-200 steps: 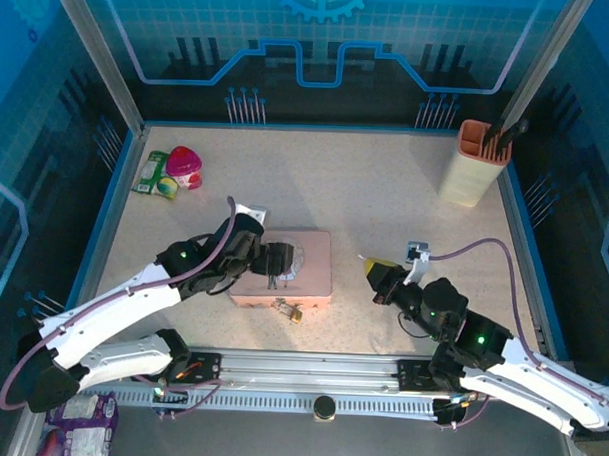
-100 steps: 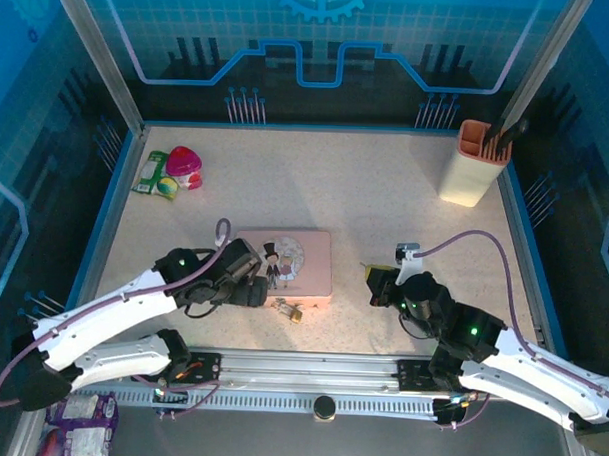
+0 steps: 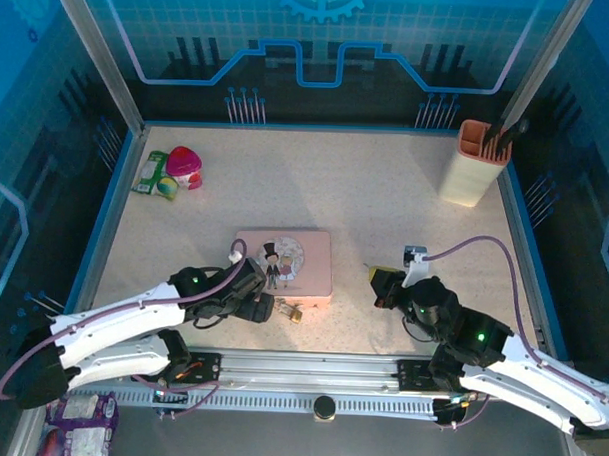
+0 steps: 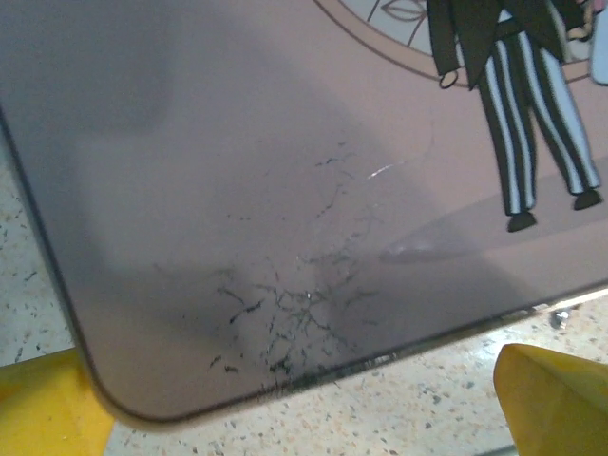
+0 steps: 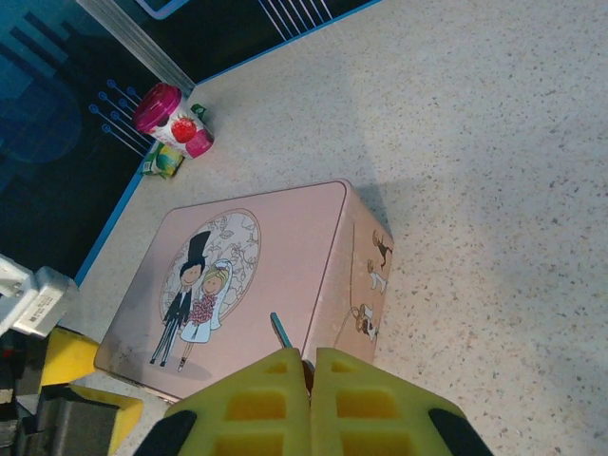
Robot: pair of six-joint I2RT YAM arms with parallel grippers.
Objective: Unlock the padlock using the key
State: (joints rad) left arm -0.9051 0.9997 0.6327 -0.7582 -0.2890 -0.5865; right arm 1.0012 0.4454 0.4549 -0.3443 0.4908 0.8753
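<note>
The brass padlock (image 3: 292,311) lies on the table against the near edge of the pink tin (image 3: 283,264). My left gripper (image 3: 264,307) sits low just left of the padlock, at the tin's near-left corner. In its wrist view its yellow fingers (image 4: 556,394) stand wide apart, open, with the tin's scratched lid (image 4: 285,190) and some bare table between them. My right gripper (image 3: 379,278) hovers right of the tin, shut on the key (image 5: 281,331). The key's thin dark blade sticks out from the pressed-together pads (image 5: 256,404) toward the tin (image 5: 256,275).
A tan holder (image 3: 474,162) with dark tools stands at the back right. A pink and green toy pile (image 3: 172,170) lies at the back left. Blue rails (image 3: 110,216) edge the table. Speckled tabletop lies between the tin and the right arm.
The left gripper has drawn back off the tin's lid toward the near edge and now sits beside the padlock. The right gripper has shifted slightly, still shut on the key.
</note>
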